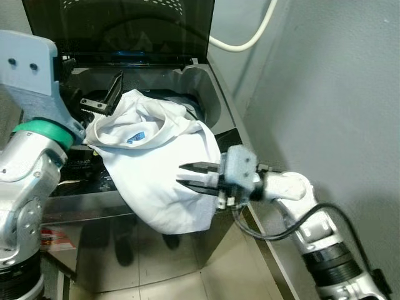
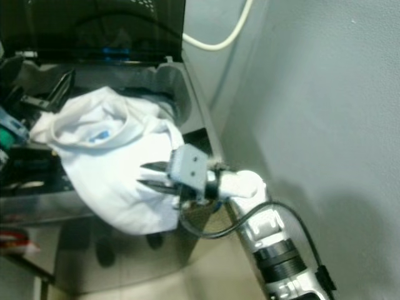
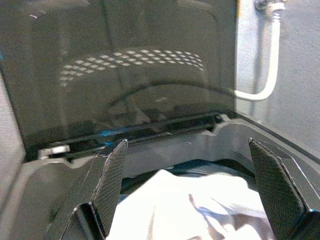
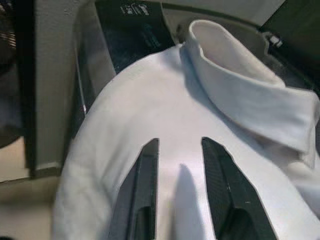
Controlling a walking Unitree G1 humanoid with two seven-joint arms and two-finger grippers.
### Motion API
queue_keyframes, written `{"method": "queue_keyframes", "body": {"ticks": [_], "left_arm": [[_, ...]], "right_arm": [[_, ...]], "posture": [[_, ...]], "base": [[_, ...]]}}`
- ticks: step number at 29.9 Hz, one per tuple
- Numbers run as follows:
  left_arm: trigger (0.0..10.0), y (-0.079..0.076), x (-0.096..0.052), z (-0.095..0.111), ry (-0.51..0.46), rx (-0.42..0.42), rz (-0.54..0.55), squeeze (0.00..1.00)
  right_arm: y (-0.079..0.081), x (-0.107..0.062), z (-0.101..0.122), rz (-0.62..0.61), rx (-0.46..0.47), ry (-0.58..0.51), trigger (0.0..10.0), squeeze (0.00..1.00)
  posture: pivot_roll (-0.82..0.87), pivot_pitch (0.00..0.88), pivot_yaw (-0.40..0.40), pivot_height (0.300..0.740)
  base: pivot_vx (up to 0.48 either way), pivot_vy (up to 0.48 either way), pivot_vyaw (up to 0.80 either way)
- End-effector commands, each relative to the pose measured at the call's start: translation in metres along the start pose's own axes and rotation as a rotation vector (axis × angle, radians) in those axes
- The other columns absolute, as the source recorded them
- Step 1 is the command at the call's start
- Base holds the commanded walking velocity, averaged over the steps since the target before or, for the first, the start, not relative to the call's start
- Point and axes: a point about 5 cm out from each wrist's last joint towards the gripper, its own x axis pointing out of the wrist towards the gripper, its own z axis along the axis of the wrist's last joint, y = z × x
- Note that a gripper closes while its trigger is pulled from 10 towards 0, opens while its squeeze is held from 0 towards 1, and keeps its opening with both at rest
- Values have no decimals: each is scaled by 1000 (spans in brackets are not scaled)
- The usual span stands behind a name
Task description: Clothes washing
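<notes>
Shirt (image 1: 159,165), white with a collar and a small blue tag, draped over the front rim of an open top-loading washing machine (image 1: 212,94), part hanging down its front. Left gripper (image 1: 103,94): fingers spread wide, poised above the shirt's collar end near the raised lid (image 1: 119,25). Right gripper (image 1: 187,175): fingers slightly parted, tips against the hanging cloth, beside a grey wall (image 1: 325,94).

White shirt (image 1: 162,169) draped over open washing machine (image 1: 215,103) rim.

white shirt (image 1: 159,165) blocking washer opening (image 1: 206,103), wall (image 1: 325,94) close
</notes>
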Motion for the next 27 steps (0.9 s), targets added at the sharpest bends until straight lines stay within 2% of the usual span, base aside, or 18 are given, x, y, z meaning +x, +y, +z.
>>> {"method": "queue_keyframes", "body": {"ticks": [1, 5, 12, 13, 16, 18, 21, 23, 27], "left_arm": [[10000, -1, 1, 0, -6, 10, 5, 0], [10000, -1, 1, -2, -2, 12, 11, 0], [10000, 1, 1, -5, 9, 12, 22, 0], [10000, 1, 2, -6, 9, 11, 22, 0], [10000, 0, 2, -7, 9, 10, 21, 0], [10000, -1, 3, -8, 7, 7, 23, 0], [10000, -1, 3, -8, 7, 7, 24, 0], [10000, -1, 3, -8, 6, 7, 28, 0], [10000, -1, 3, -8, 5, 7, 31, 0]], "right_arm": [[5, -1, -5, -10, -15, 26, 10000, 1000], [10, -1, -4, -3, -40, 41, 10000, 1000], [22, -5, 3, 85, -42, -5, 10000, 1000], [26, -3, 4, 106, -54, -9, 10000, 0], [31, 0, 3, 118, -70, -9, 10000, 0], [39, 10, -3, 72, -158, -4, 10000, 0], [41, 14, -6, 48, -186, 1, 10000, 0], [50, 19, -14, 22, -234, 22, 10000, 0], [57, 23, -21, 20, -244, 54, 10000, 0]], "posture": [[209, 121, -46, 724], [210, 123, -50, 724], [201, 123, -52, 724], [201, 123, -52, 724], [195, 118, -56, 724], [198, 117, -57, 724], [198, 117, -57, 724], [202, 114, -60, 724], [202, 113, -60, 724]], "base": [[0, 0, 0], [0, 0, 0], [0, 0, 0], [0, 0, 0], [0, 0, 0], [0, 0, 0], [0, 0, 0], [0, 0, 0], [0, 0, 0]]}}
